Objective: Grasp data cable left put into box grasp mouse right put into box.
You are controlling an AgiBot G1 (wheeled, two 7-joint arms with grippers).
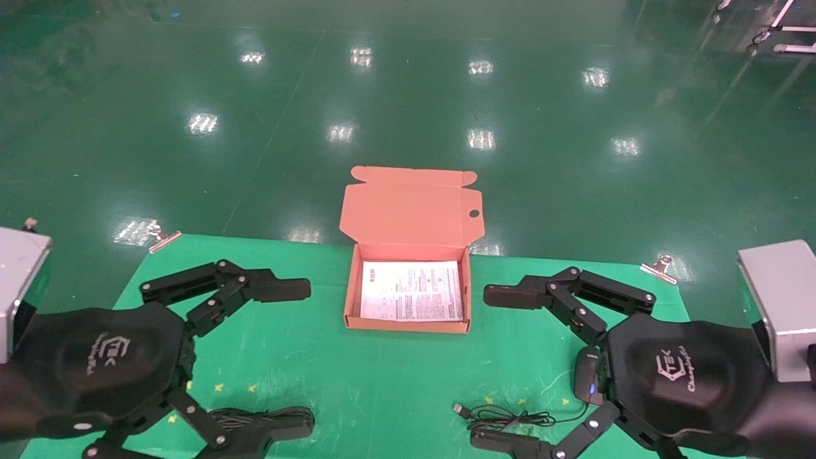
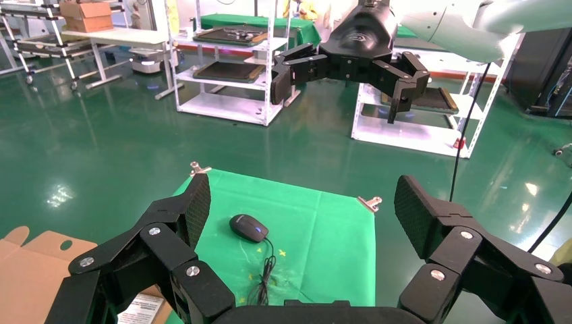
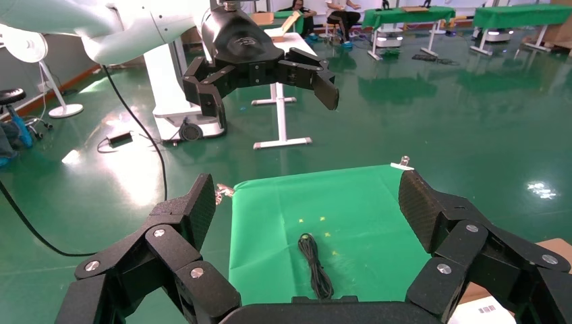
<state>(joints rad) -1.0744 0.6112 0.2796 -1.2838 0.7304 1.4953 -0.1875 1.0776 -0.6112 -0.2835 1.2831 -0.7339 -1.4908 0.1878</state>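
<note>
The orange box (image 1: pixel 349 293) stands open at the table's back middle, its lid up and a white printed sheet (image 1: pixel 412 290) inside. The black data cable bundle (image 1: pixel 262 417) lies at the front left, beside my left gripper's near finger; it also shows in the right wrist view (image 3: pixel 316 266). The black mouse (image 1: pixel 587 376), with its blue light, lies at the front right, partly hidden by my right wrist; its thin cord (image 1: pixel 510 417) trails left. It also shows in the left wrist view (image 2: pixel 248 227). My left gripper (image 1: pixel 287 357) and right gripper (image 1: pixel 498 368) hover open and empty, facing each other.
A green cloth (image 1: pixel 395 376) covers the table, held by metal clips (image 1: pixel 660 266) at the back corners. A grey block (image 1: pixel 781 299) stands at the right edge and another (image 1: pixel 19 274) at the left. Green floor lies beyond the back edge.
</note>
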